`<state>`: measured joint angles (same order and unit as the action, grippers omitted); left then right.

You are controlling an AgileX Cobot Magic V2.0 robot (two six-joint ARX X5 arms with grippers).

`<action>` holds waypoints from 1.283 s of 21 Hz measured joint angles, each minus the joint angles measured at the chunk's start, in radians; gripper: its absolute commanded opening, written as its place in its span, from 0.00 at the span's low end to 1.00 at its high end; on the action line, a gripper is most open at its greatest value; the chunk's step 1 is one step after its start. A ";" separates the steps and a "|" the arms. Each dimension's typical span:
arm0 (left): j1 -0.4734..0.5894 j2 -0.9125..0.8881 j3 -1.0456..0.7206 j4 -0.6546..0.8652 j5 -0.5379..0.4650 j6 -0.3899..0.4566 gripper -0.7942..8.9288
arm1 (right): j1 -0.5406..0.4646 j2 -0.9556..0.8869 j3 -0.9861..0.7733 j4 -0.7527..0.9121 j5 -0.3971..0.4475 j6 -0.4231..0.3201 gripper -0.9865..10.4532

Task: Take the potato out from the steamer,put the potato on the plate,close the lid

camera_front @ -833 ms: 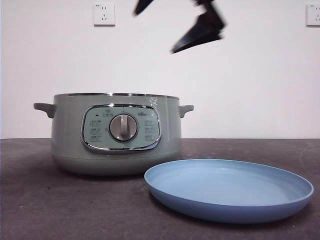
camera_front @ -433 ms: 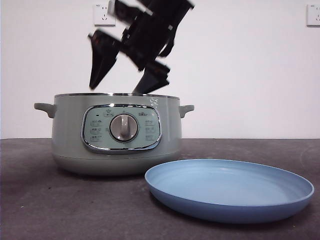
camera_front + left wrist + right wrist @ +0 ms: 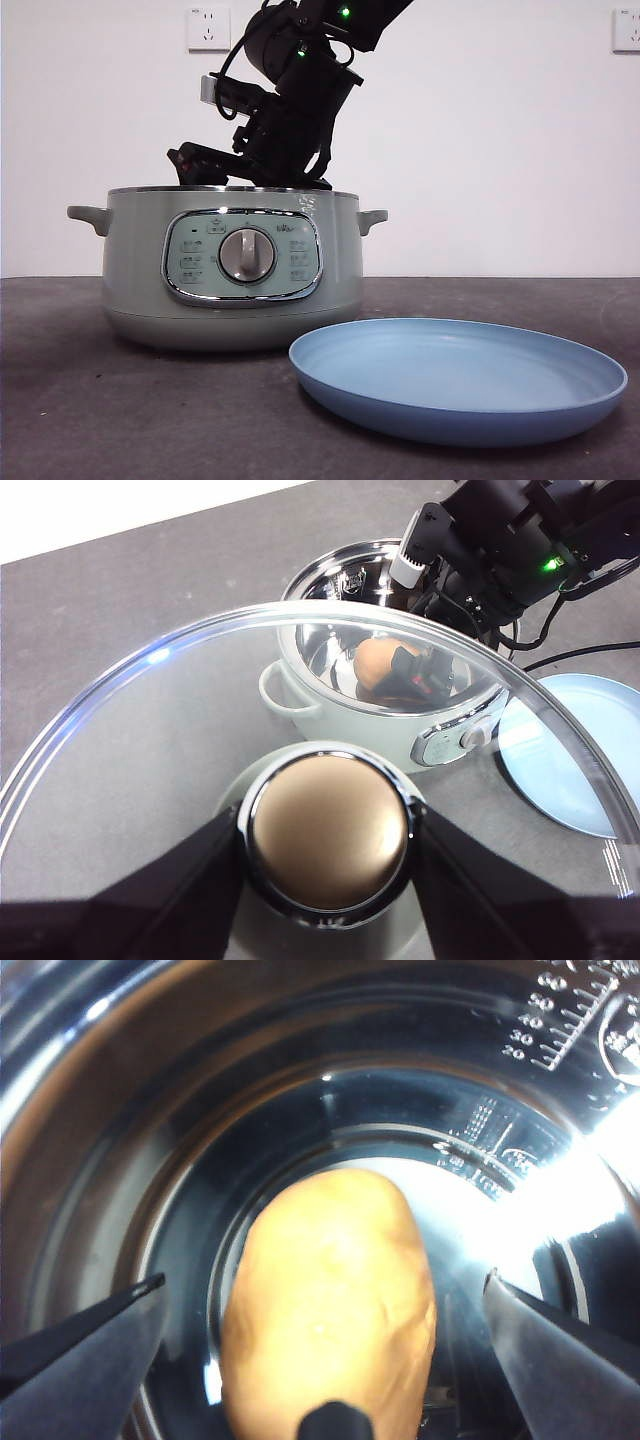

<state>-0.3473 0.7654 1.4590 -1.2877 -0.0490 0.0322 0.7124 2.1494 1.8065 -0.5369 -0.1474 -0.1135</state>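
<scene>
The right gripper is down inside the steamer, left of centre in the front view, its fingers spread wide either side of the potato on the pot's floor. The left gripper grasps the lid by its knob. The plate sits lower right on the bench.

You have one potato, one sage-green steamer, one light-blue plate, one glass lid, two grippers, left gripper, right gripper, two wall sockets.
</scene>
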 measured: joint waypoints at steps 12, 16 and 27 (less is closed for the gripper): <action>0.000 0.000 0.000 0.000 0.000 0.000 0.07 | 0.001 -0.017 0.000 -0.012 0.028 -0.003 0.07; 0.000 0.000 0.000 0.017 0.002 0.001 0.07 | 0.001 -0.191 0.000 -0.086 0.047 -0.003 0.07; 0.000 0.003 0.000 0.099 0.082 0.012 0.07 | 0.001 -0.691 0.002 -0.484 0.100 0.029 0.07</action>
<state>-0.3473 0.7681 1.4590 -1.1889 0.0334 0.0444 0.7135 1.4586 1.8080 -1.0214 -0.0479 -0.0849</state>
